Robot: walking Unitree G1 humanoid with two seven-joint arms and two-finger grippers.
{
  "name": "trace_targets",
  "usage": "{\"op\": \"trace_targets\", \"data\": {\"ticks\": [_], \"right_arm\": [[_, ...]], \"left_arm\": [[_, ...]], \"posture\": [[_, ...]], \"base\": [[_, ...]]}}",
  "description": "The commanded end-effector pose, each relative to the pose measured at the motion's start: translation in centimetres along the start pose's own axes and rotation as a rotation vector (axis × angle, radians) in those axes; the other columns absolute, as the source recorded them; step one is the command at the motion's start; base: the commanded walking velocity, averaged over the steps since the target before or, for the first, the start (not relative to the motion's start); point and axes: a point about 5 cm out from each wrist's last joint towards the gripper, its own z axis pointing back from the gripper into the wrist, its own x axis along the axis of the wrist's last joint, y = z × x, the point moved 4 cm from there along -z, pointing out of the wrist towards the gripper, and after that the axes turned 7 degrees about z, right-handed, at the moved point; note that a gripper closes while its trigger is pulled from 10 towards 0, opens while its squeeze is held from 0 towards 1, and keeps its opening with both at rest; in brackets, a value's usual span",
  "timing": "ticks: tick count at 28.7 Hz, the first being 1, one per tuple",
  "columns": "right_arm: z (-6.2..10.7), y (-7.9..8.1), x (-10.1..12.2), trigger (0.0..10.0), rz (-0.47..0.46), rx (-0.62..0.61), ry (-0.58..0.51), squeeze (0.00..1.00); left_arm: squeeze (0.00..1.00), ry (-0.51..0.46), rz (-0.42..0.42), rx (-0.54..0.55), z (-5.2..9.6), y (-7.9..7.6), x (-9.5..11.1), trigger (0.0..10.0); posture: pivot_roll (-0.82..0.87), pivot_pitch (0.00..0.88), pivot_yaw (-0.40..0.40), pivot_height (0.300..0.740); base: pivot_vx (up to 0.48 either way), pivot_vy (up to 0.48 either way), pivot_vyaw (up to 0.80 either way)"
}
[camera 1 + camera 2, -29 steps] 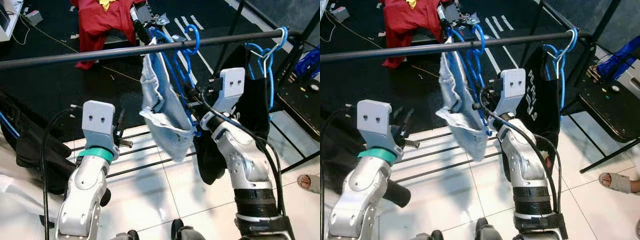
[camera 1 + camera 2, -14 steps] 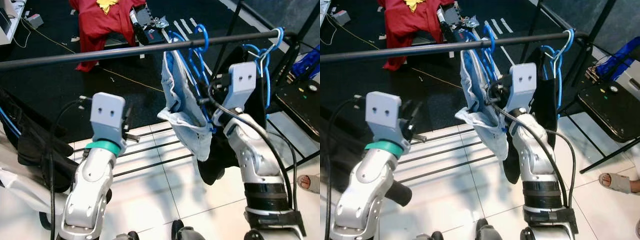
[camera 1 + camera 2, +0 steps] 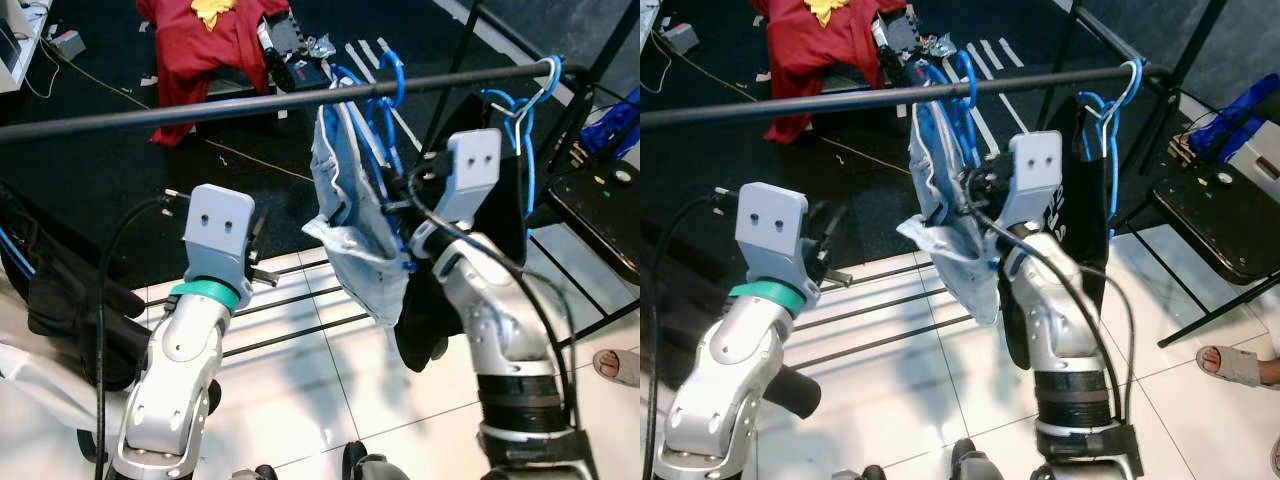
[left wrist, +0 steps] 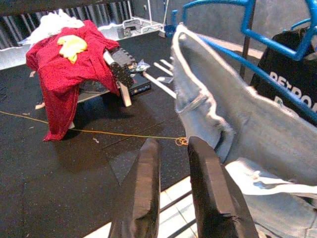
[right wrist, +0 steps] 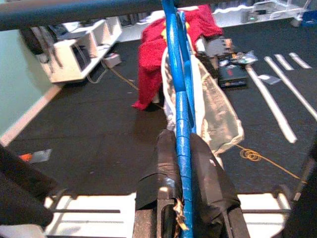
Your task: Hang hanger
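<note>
A black mat and white floor tiles lie under a long dark metal clothes rail (image 3: 200, 107). At nine o'clock of the garment, the left gripper (image 4: 171, 193) hangs free, fingers nearly together on nothing, out of the way. The blue plastic hanger (image 3: 385, 100) carrying pale denim shorts (image 3: 350, 220) hooks the rail; the right gripper (image 5: 181, 163) clamps its sloping side arm, apparently steadying it.

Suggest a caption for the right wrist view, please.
Right gripper clamps the blue hanger carrying a pale garment beneath the rail.
</note>
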Motion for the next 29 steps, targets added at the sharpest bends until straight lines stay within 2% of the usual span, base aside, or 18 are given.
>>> {"op": "trace_targets", "data": {"ticks": [1, 2, 3, 4, 5, 8, 16, 18, 21, 29], "right_arm": [[0.4, -0.7, 1.5, 10.0, 0.026, -0.056, -0.059, 0.00], [0.4, -0.7, 1.5, 10.0, 0.026, -0.056, -0.059, 0.00], [0.7, -2.0, 1.2, 10.0, 0.044, -0.115, -0.044, 0.00], [0.7, -2.0, 1.2, 10.0, 0.044, -0.115, -0.044, 0.00], [0.9, -2.9, 0.8, 10.0, 0.058, -0.145, -0.026, 0.00], [1.0, -3.2, 0.5, 10.0, 0.071, -0.155, -0.013, 0.00], [1.1, -2.3, -0.3, 10.0, 0.077, -0.142, -0.014, 0.00], [1.2, -2.1, -0.6, 10.0, 0.069, -0.150, -0.036, 0.00], [1.6, -1.1, -1.5, 10.0, 0.122, -0.126, -0.058, 0.00], [1.8, -0.7, -1.9, 10.0, 0.155, -0.106, -0.066, 0.00]], "left_arm": [[0.00, 0.009, -0.010, -0.004, 0.2, -0.1, -0.2, 10.0], [0.00, 0.009, -0.010, -0.004, 0.2, -0.1, -0.2, 10.0], [0.00, 0.015, 0.016, 0.001, 0.0, -0.1, -0.3, 10.0], [0.00, 0.015, 0.016, 0.001, 0.0, -0.1, -0.3, 10.0], [0.00, 0.021, 0.039, -0.006, -0.1, -0.1, -0.4, 10.0], [0.00, 0.025, 0.049, -0.015, -0.3, -0.3, -0.4, 10.0], [0.00, 0.045, 0.064, 0.005, -0.1, -0.3, -1.4, 10.0], [0.00, 0.045, 0.017, 0.044, 0.2, 0.5, -2.1, 10.0], [0.00, 0.057, -0.014, 0.074, 0.8, 1.4, -3.5, 10.0], [0.00, 0.068, -0.047, 0.087, 1.5, 2.1, -4.4, 10.0]], "posture": [[-0.10, 0.098, 0.055, 0.740], [-0.10, 0.098, 0.055, 0.740], [-0.12, 0.096, 0.069, 0.740], [-0.12, 0.096, 0.069, 0.740], [-0.13, 0.094, 0.074, 0.740], [-0.13, 0.095, 0.077, 0.740], [-0.13, 0.093, 0.080, 0.740], [-0.13, 0.086, 0.076, 0.740], [-0.12, 0.066, 0.062, 0.740], [-0.11, 0.054, 0.054, 0.740]], "base": [[0.000, 0.000, 0.00], [0.000, 0.000, 0.00], [0.000, 0.000, 0.00], [0.000, 0.000, 0.00], [0.000, 0.000, 0.00], [0.000, 0.000, 0.00], [0.000, 0.000, 0.00], [0.000, 0.000, 0.00], [0.000, 0.000, 0.00], [0.000, 0.000, 0.00]]}}
